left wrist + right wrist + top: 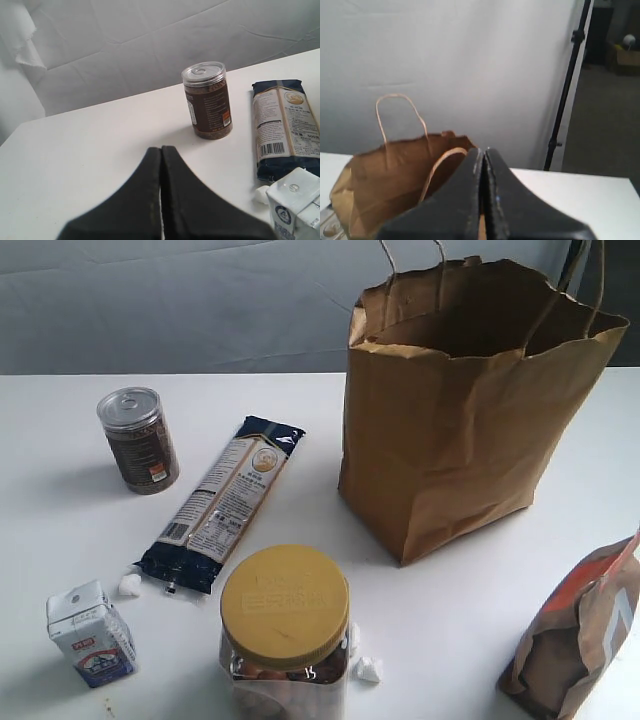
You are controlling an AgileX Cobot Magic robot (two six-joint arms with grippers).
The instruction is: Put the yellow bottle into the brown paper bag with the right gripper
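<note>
The left gripper (161,148) is a pair of matte black fingers (130,205). Each is a smooth wedge, broad at the base and narrowing to a blunt tip. A thin, straight seam runs between them, and the edges beside the seam show faint pale scuffs.

The right gripper (484,149) has the same build, with two black wedge fingers (517,205) tapering to rounded tips. Their faces carry a soft grey sheen. Tiny light specks dot the edges beside its seam, which widens to a narrow slit towards the base.

White table (450,620) carries brown paper bag (450,440), jar (285,620), can (140,440), packet (225,502), carton (90,635), pouch (580,640).
</note>
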